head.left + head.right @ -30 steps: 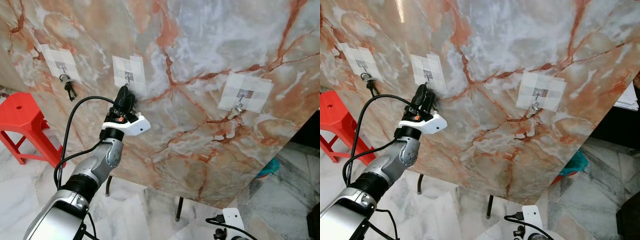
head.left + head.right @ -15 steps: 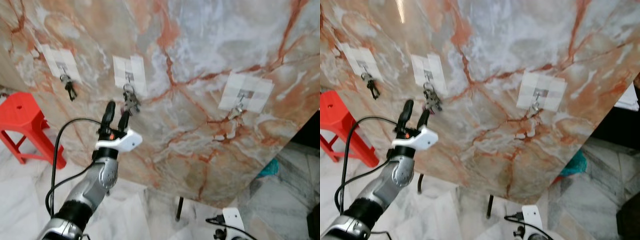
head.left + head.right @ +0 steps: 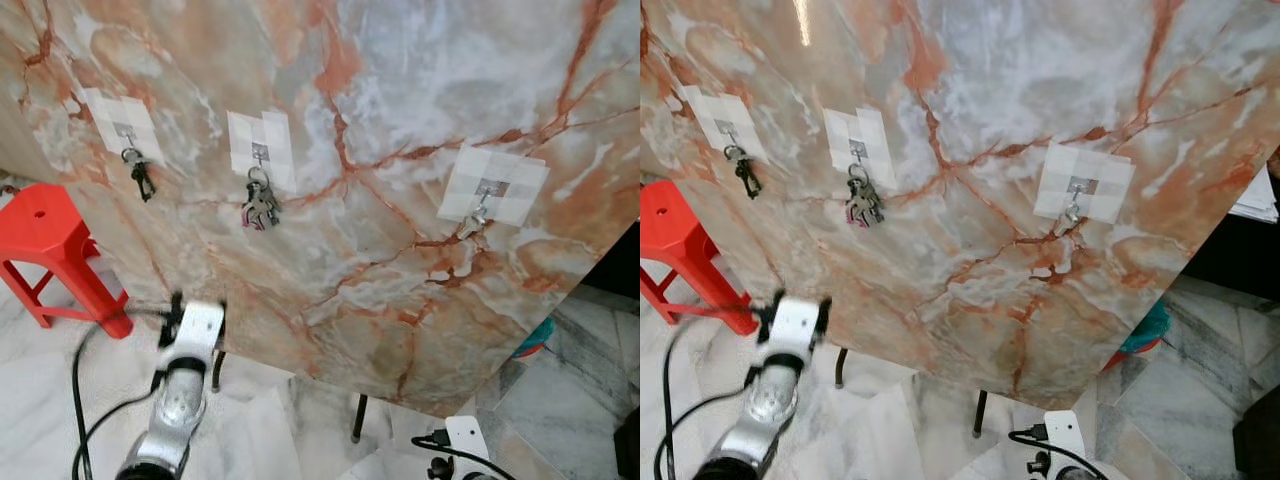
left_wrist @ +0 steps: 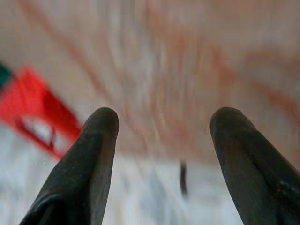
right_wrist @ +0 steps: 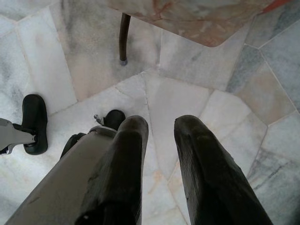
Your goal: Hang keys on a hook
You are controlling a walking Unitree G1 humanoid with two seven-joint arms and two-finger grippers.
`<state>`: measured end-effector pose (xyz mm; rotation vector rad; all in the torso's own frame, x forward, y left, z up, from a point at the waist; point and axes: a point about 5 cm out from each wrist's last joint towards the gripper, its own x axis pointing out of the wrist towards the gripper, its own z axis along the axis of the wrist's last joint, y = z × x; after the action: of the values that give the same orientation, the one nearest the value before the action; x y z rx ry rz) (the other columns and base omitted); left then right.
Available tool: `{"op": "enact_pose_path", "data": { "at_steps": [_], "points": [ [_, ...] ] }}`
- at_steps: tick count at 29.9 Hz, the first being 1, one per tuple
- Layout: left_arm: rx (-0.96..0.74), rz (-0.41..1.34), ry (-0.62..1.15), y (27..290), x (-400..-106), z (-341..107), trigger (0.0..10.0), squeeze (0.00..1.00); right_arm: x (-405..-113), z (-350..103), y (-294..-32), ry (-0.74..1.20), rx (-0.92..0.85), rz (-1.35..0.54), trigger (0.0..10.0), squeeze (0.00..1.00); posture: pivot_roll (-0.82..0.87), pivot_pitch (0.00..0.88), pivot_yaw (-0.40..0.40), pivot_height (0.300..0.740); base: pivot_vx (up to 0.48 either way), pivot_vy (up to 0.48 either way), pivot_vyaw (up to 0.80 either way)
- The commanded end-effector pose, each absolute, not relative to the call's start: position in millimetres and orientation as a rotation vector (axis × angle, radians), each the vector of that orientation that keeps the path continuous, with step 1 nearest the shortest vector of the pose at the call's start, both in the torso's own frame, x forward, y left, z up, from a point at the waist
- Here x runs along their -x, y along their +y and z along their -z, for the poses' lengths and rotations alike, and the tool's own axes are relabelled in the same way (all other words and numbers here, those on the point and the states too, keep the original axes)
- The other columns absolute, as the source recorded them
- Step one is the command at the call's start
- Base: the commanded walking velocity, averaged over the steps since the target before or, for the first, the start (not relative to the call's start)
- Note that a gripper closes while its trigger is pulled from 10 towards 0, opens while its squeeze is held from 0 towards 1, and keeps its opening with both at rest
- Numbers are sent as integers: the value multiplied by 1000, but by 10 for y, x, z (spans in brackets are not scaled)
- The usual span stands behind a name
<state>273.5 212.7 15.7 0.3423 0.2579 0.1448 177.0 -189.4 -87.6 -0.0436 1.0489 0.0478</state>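
Observation:
A bunch of keys [image 3: 260,208] hangs from the middle hook [image 3: 259,153] on the tilted marble slab [image 3: 400,90]. A darker set of keys [image 3: 141,180] hangs from the left hook [image 3: 123,131]. On the right hook [image 3: 487,188] something small and silver dangles. My left gripper [image 3: 182,318] is low and blurred, well below the middle keys and in front of the slab's lower edge. In the left wrist view that gripper [image 4: 164,122] is open with nothing between its fingers. My right gripper [image 5: 161,124] hangs idle over the floor, its fingers a little apart and holding nothing.
A red plastic stool [image 3: 50,250] stands at the left, beside the slab. Thin black legs [image 3: 357,417] hold the slab up over a marble tile floor [image 5: 197,84]. A teal object [image 3: 535,338] lies under the slab's right corner. My black feet [image 5: 35,123] are on the floor.
My left gripper let go of the key bunch at the middle hook, opened and dropped down away from the slab. The keys now hang there on their own.

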Motion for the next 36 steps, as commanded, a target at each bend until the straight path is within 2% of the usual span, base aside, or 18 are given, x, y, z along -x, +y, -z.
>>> {"op": "enact_pose_path", "data": {
  "at_steps": [1,4,6,9,13,19,25,36],
  "points": [
    [-314,-141,345,2180,-2686,-46,10000,0,-1752,885,-1891,1053,39,-42,10000,0,-3,81,-58,740,0,0,0],
    [-309,-129,445,2240,-2604,94,10000,0,-1750,888,-1882,1053,37,-39,10000,0,-6,70,-54,740,0,0,0],
    [-267,-142,601,2327,-2422,307,10000,0,-1746,891,-1869,1051,26,-27,10000,0,-14,62,-50,740,0,0,0],
    [-261,-136,689,2322,-2309,423,10000,0,-1746,891,-1873,1050,24,-21,10000,0,-20,41,-44,740,0,0,0],
    [-215,-127,862,2225,-1937,704,10000,0,-1746,889,-1892,1050,28,-13,10000,0,-19,23,-42,740,0,0,0],
    [-181,-165,987,2258,-1635,857,10000,0,-1744,890,-1883,1050,27,-20,10000,0,-23,0,-45,740,0,0,0],
    [-157,-173,1000,2246,-1569,887,10000,0,-1725,897,-1902,1055,30,-11,10000,0,-7,0,-50,740,0,0,0],
    [-165,-173,982,2240,-1651,855,10000,0,-1722,899,-1896,1054,25,-4,10000,0,-5,0,-43,740,0,468,0]
  ]
}}
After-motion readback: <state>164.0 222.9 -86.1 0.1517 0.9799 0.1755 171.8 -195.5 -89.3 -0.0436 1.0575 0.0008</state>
